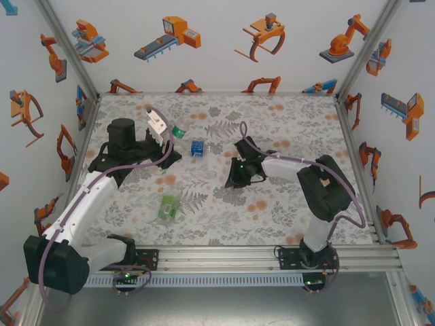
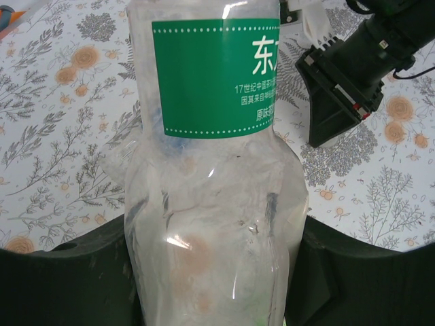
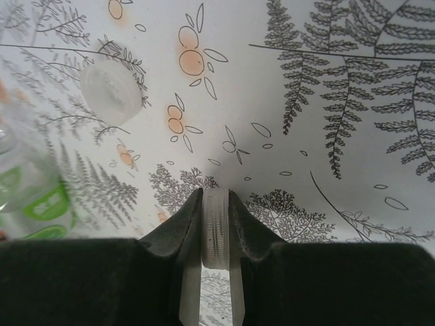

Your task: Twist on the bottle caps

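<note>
Right gripper (image 3: 216, 197) is clenched on a bottle cap (image 3: 216, 238), held edge-on. Left gripper (image 2: 216, 278) clamps the green-labelled bottle (image 2: 217, 88), well apart. Advised: turn the cap flat and centre it on the neck — seat it lightly before twisting — or it may cross-thread.

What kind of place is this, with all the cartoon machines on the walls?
Probably a robot test booth: two robot arms bolted to a metal rail, white walls printed with orange robot drawings, and small bottles set out on a floral table cover.
</note>
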Available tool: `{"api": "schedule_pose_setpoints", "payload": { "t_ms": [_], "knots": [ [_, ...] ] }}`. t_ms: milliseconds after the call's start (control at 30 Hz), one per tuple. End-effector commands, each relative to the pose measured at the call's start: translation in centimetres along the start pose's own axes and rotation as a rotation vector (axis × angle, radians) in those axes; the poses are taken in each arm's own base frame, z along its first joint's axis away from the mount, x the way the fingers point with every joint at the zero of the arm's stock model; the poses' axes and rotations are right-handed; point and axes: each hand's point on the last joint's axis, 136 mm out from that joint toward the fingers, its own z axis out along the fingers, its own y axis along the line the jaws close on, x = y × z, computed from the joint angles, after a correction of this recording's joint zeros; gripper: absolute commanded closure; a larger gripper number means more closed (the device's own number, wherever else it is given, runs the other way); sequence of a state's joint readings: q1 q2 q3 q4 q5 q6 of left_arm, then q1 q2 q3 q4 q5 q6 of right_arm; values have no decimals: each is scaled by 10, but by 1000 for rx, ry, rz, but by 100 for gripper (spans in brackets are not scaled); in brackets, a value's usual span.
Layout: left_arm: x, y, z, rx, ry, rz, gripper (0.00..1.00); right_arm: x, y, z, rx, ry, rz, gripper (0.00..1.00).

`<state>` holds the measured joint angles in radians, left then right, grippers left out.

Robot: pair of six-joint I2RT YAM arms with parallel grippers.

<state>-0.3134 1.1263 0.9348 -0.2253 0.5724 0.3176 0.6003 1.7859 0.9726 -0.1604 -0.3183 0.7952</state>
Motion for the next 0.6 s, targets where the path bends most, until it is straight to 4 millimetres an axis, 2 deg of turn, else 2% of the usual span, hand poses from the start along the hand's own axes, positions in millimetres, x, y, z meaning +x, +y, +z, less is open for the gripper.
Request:
{"api": "schedule_pose_setpoints", "payload": {
  "t_ms": [0,100,267,433,567],
  "knots": [
    [-5,0,1,16,-13,-3,97,10,-5,4,-85,13,71,79],
    [-2,0,3,20,-12,-17,97,20,-29,1,-37,13,104,75],
    [0,2,8,20,-12,-41,97,31,-64,-6,78,11,129,63],
    [0,-2,7,29,1,-63,97,25,-74,-26,200,-14,77,55],
    [-4,-7,6,43,-15,-97,97,9,-68,-53,287,-62,-6,54]
  ]
}}
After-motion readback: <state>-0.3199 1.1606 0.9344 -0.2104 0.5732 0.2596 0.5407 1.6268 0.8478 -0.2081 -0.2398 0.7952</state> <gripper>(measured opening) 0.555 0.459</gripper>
